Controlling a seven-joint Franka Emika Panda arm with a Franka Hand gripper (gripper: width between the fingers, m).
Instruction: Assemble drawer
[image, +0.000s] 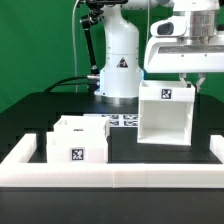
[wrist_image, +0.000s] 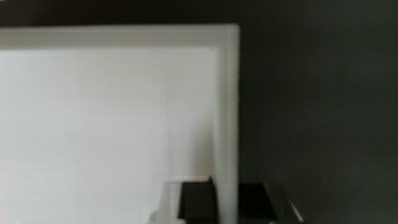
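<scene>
In the exterior view, the drawer housing (image: 163, 118) is found upright on the tabletop (image: 40, 108) toward the exterior view's right, its open front turned to the camera. The tool (image: 190, 82) is set directly over its upper edge on that side, and the two trays (image: 80, 140) are noted close together toward the exterior view's left, behind the rail (image: 120, 180). In the wrist view, one side wall (wrist_image: 107, 120) is seen edge-on between the fingers (wrist_image: 196, 205); the tool is judged narrowed onto that wall, whose long axis runs straight away from it.
</scene>
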